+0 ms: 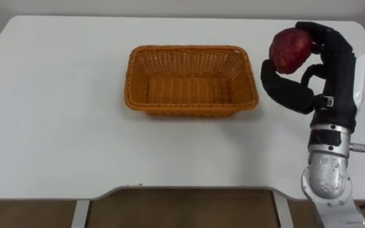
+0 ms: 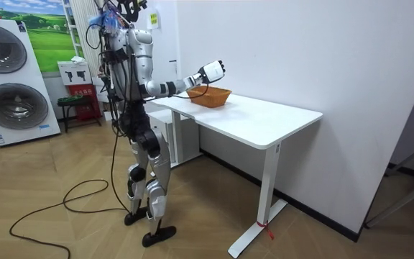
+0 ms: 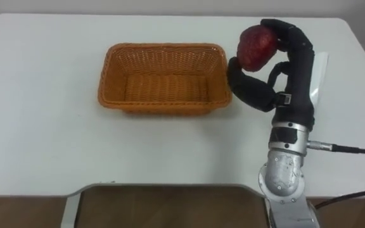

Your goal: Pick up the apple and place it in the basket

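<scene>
A dark red apple is held up above the white table, just right of the basket. My right hand is shut on it, fingers over its top and thumb under its lower left side. The same apple and right hand show in the right eye view. An orange wicker basket stands empty at the table's middle, its right rim a short way left of the apple. In the room view my right hand is raised over the table by the basket.
The table's front edge has a curved cut-out where I stand. Wood floor shows below it. In the room view a washing machine and a small stool stand behind me, by the wall.
</scene>
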Tool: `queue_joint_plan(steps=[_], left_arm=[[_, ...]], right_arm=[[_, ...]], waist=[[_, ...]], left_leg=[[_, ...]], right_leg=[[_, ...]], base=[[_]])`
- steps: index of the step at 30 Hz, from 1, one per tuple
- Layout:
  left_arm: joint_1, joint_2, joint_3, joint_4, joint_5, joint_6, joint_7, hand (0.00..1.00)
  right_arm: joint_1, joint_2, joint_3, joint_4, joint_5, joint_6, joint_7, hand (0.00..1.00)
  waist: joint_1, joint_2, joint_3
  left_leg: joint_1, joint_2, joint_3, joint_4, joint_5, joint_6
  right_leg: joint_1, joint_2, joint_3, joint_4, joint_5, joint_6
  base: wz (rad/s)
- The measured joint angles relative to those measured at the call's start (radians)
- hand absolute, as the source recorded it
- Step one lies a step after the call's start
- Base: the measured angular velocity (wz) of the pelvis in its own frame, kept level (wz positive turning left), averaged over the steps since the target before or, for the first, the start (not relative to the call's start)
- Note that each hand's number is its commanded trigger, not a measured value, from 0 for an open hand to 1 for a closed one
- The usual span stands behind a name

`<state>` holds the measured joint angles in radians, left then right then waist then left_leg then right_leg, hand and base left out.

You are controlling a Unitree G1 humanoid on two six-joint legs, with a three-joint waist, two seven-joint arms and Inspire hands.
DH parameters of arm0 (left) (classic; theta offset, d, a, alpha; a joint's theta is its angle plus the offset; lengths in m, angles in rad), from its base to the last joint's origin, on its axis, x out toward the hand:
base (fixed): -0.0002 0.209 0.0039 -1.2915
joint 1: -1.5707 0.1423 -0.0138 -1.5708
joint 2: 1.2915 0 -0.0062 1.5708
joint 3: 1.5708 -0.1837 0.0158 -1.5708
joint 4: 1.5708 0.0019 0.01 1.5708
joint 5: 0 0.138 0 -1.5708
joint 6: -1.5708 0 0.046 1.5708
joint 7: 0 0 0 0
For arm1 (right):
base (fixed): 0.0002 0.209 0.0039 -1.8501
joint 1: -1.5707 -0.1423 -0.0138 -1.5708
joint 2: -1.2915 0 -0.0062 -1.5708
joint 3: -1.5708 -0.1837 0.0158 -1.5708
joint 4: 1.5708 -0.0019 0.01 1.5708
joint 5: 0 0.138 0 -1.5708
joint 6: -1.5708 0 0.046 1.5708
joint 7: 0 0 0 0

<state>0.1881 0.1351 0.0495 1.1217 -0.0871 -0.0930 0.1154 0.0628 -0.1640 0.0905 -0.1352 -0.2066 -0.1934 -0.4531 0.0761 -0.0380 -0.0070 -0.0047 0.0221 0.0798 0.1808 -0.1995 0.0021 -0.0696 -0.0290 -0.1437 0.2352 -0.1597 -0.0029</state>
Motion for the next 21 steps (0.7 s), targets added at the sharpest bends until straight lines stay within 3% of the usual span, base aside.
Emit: queue_joint_plan(steps=[5,6,7,8,15,21], left_arm=[[-0.007,0.002,-0.016,-0.004,0.001,-0.001,0.003,0.0],[-0.013,0.002,-0.016,-0.004,0.002,-0.001,0.005,0.0],[-0.017,0.001,-0.017,-0.003,0.002,-0.001,0.008,0.0],[-0.018,0.001,-0.018,-0.003,0.002,-0.001,0.009,0.0],[-0.022,-0.003,-0.037,-0.023,0.003,-0.001,0.034,0.0],[-0.02,-0.004,-0.037,-0.023,0.005,0.0,0.035,0.0]], right_arm=[[-0.007,-0.001,0.044,0.0,-0.001,0.0,0.045,0.99],[-0.015,-0.001,0.05,0.0,-0.002,0.0,0.062,0.76],[-0.023,-0.001,0.052,0.0,-0.004,0.0,0.078,0.19],[-0.028,-0.001,0.055,0.0,-0.004,0.0,0.084,0.0],[-0.049,-0.002,0.088,0.0,-0.004,0.006,0.135,0.0],[-0.061,-0.002,0.088,0.0,-0.019,0.013,0.15,0.0]], waist=[[0.016,-0.002,0.0066],[0.016,-0.003,0.0123],[0.019,-0.002,0.018],[0.02,-0.002,0.0197],[0.037,-0.002,0.0187],[0.042,-0.004,0.0121]], left_leg=[[-0.002,0.0,-0.001,-0.001,0.0,0.0],[-0.003,0.0,-0.001,-0.002,0.0,0.0],[-0.005,0.0,-0.001,-0.003,0.0,0.0],[-0.006,0.0,-0.001,-0.005,0.0,0.0],[-0.015,0.001,-0.01,-0.011,0.0,0.0],[-0.01,0.0,-0.03,-0.015,0.0,0.0]], right_leg=[[-0.001,0.0,-0.002,0.0,0.0,0.0],[-0.002,0.0,-0.002,0.0,0.0,0.0],[-0.003,0.001,-0.003,-0.001,0.0,0.0],[-0.004,0.001,-0.003,-0.003,0.0,0.0],[-0.006,0.002,-0.012,-0.017,0.001,0.001],[0.002,0.003,-0.012,-0.033,0.001,0.001]], base=[[0.0],[0.0],[0.0],[0.0],[0.03],[0.03]])
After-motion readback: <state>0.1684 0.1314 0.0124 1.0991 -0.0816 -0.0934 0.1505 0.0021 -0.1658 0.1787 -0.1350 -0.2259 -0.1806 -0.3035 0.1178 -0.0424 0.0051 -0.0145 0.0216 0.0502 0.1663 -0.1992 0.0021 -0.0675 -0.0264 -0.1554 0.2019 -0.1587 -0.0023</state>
